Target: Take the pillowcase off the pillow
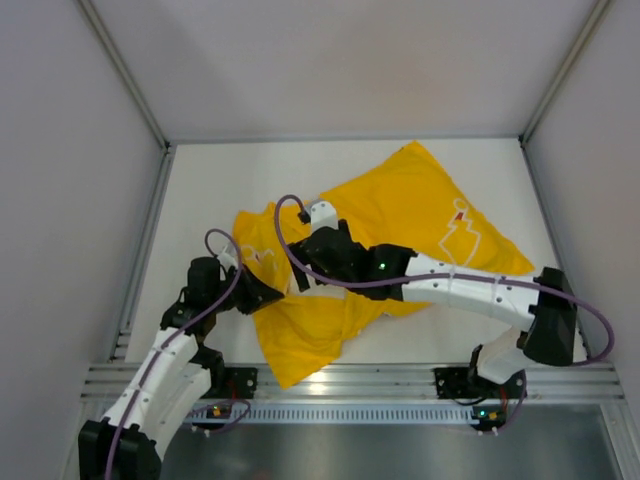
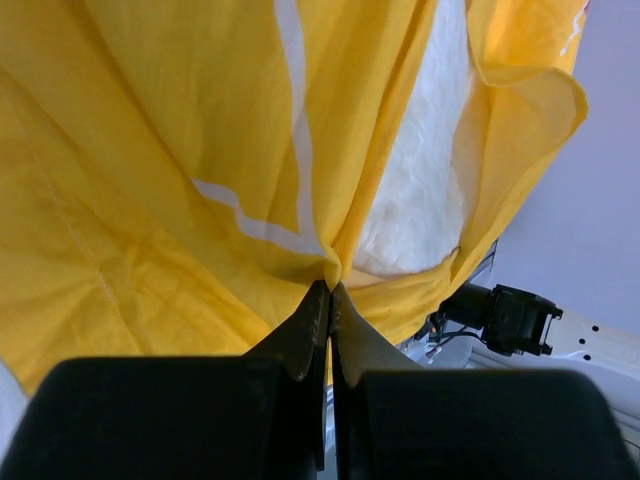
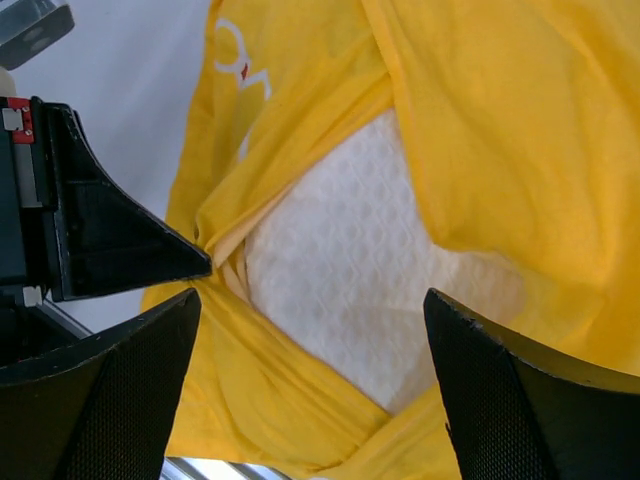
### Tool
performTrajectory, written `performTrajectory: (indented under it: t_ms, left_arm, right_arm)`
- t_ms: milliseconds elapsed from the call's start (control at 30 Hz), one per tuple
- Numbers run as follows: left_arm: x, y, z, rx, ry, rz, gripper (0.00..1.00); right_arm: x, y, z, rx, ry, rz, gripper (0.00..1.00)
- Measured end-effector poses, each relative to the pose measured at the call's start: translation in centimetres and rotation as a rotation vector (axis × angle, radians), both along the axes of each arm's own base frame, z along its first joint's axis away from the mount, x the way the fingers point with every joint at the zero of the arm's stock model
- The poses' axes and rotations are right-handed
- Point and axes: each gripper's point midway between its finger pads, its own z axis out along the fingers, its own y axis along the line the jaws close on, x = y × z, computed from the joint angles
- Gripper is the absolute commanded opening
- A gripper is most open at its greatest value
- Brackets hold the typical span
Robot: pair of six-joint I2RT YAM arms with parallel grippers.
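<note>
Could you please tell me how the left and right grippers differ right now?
The left gripper is shut, pinching a fold of the pillowcase; the right gripper is open and holds nothing. The left sits at the case's edge, while the right hovers over the exposed cream pillow. Both are at the case's opening.

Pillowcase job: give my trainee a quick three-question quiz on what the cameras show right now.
1. True or false: the left gripper is shut on a fold of the pillowcase.
2. What shows through the pillowcase's opening? A) the cream quilted pillow B) a blue towel C) bare tabletop
3. Fill in: over that opening, the right gripper has its jaws ____ and holds nothing.

Key: 1 true; 2 A; 3 open.
</note>
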Motion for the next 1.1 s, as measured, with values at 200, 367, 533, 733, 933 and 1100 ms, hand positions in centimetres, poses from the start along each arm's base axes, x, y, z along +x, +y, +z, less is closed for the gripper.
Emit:
performTrajectory:
  t_ms: [200,367,533,733,933,1100]
  left_arm:
    - [0.0,-0.1,0.3,-0.006,-0.014,-0.004,0.0]
    - [-0.1,-0.1,0.4,-0.007,-0.017,-0.006,0.0]
    - [-0.2,0.0,0.6,-0.007,-0.028,-0.008,0.0]
    - [-0.4,0.0,0.5,-0.002,-0.023,-0.011,0.0]
    - [-0.7,0.2,0.5,0.008,-0.031,-0.013,0.0]
    - [-0.8,0.2,0.4,0.012,-0.027,-0.013,0.0]
  right_arm:
    - [-0.6,4.0,-3.1,-0.082,0.041,0.094,0.88]
    - [-0.4,4.6,-7.6,-0.206,0.079,0.104,0.88]
    - [-0.6,4.0,-8.7,-0.255,0.095,0.112,0.89]
    - [-0.5,3.8,-9.7,-0.291,0.101,0.126,0.91]
    - [0.4,3.2,-11.6,-0.336,0.129,0.126,0.91]
    - [0.3,3.3,-12.6,-0.344,0.156,0.139,0.91]
